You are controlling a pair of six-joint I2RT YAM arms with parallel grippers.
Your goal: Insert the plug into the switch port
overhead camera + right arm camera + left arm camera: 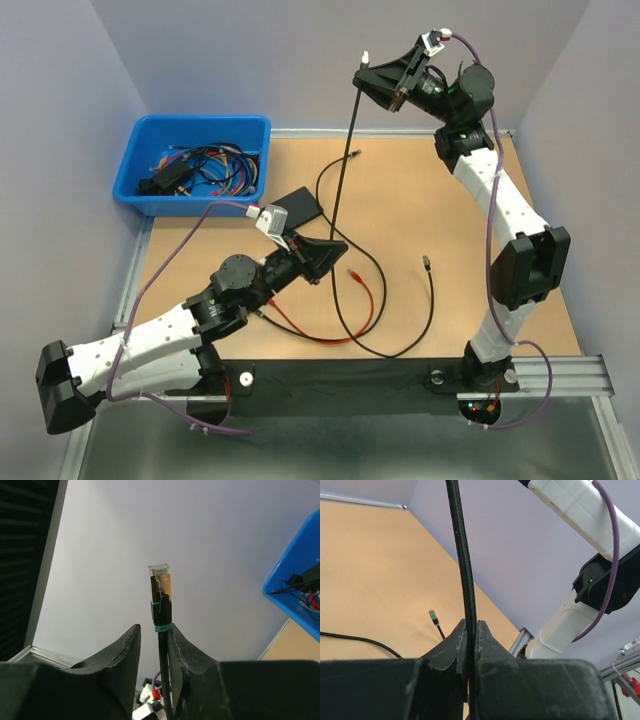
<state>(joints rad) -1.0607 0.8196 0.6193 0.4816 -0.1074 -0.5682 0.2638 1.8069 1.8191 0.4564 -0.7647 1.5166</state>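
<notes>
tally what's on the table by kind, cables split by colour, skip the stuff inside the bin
black cable: 2
red cable: 1
switch: 1
blue bin: 1
total: 5

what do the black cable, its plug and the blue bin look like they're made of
black cable: matte braided sleeve, probably woven fabric; a fine weave shows up close. plug: clear glossy plastic, gold-coloured metal showing through; black boot below, perhaps rubber. blue bin: smooth moulded plastic by its look, uniform colour and rounded rim.
</notes>
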